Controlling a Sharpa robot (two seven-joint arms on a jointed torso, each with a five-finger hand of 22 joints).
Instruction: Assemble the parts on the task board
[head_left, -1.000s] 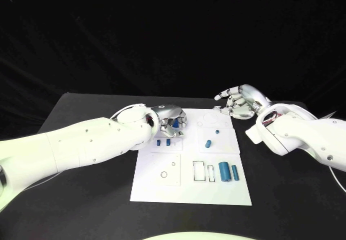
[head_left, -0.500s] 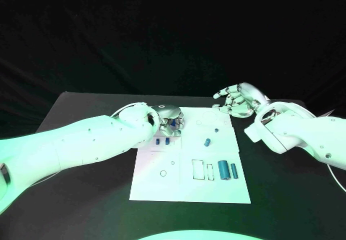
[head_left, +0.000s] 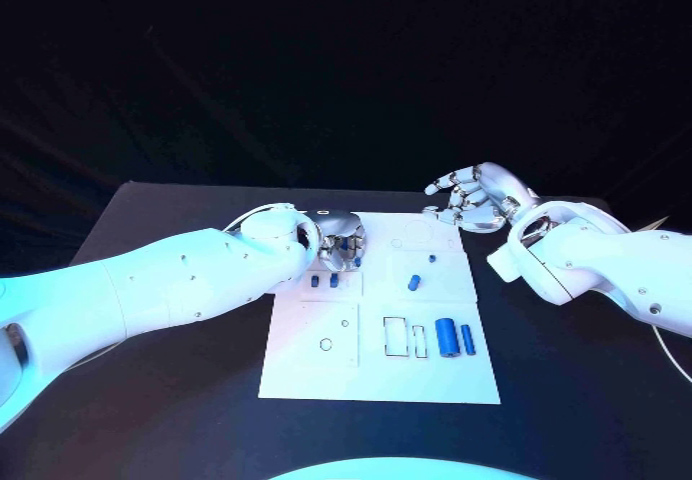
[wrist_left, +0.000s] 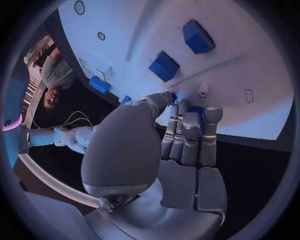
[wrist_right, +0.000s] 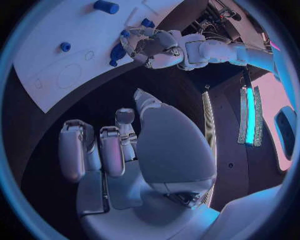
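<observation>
Robotics lab, test bench under coloured stage light.
Set against black drapes (head_left: 346, 90) behind a black table (head_left: 159, 300), with a white task board (head_left: 375, 370) of outlined slots and small blue parts (head_left: 447, 338) laid out at centre. Flanked by two white arms, left hand (head_left: 340, 240) and right hand (head_left: 473, 200) in bare silver metal. Ringed, at the edge of the right wrist view, by loose cabling (wrist_right: 220, 11) and a glowing light strip (wrist_right: 250, 116).

blue parts (head_left: 449, 338), white task board (head_left: 332, 375), blk table (head_left: 144, 400)
</observation>
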